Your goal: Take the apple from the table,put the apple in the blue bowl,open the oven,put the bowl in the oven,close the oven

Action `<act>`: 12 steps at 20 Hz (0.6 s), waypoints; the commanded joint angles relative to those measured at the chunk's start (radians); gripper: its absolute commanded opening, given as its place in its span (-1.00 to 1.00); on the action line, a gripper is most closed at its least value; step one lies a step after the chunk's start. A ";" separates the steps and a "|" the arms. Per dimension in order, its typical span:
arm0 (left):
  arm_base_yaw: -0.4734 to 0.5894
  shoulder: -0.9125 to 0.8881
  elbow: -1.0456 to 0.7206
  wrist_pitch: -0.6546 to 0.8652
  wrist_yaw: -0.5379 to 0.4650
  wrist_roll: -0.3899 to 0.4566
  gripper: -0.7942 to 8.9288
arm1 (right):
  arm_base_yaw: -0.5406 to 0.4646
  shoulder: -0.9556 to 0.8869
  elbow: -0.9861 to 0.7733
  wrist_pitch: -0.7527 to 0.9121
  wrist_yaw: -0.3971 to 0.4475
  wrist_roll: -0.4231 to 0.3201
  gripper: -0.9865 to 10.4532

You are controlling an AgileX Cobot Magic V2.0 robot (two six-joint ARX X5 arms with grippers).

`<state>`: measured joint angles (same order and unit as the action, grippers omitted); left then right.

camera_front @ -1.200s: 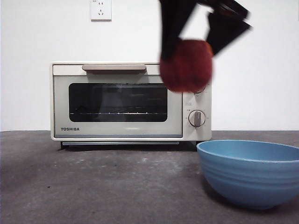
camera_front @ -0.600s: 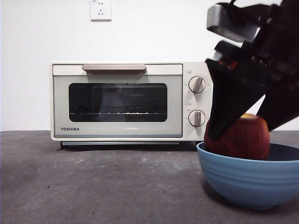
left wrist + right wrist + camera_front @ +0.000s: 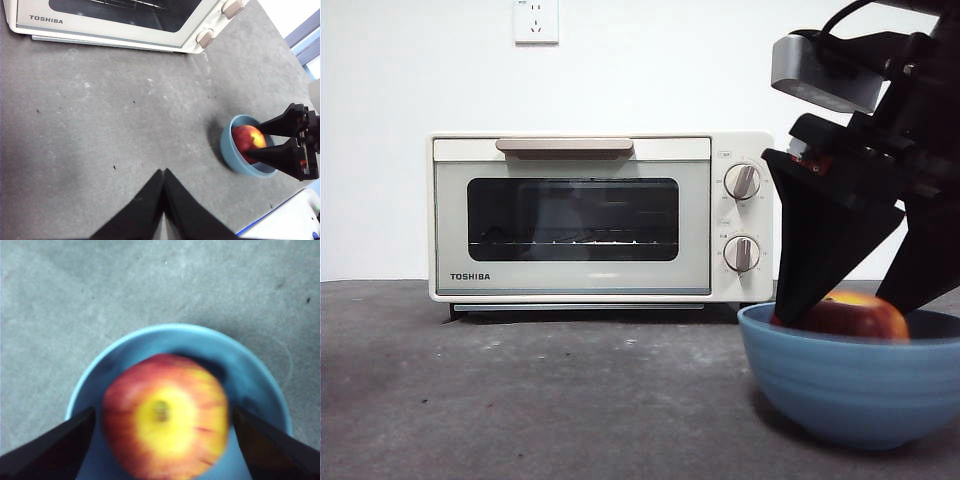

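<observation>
- The apple sits down inside the bowl, stem end up, yellow patch showing; from the front only its top pokes over the rim.
- The bowl's on the table, near side, off to the right, well apart from the oven.
- Right gripper hangs right over the bowl, jaws spread wide either side of the apple with a gap on both sides, so it's got hold of nothing.
- Left gripper is up over bare table, jaws pressed together, empty.
- Oven door's closed, far back left.
</observation>
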<state>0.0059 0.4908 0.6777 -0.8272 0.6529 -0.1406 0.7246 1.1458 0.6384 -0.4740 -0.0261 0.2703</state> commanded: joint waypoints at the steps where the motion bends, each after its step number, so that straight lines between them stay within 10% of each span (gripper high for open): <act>1: -0.001 0.006 0.019 0.012 0.002 0.001 -0.82 | 0.011 0.010 0.003 0.000 0.000 0.006 -0.03; 12: -0.005 0.151 0.049 0.290 0.002 -0.090 -0.82 | -0.003 -0.163 0.229 -0.254 0.105 -0.023 -0.04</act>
<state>0.0029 0.6285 0.7052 -0.5602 0.6533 -0.2234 0.7158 0.9752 0.8555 -0.7185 0.0753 0.2581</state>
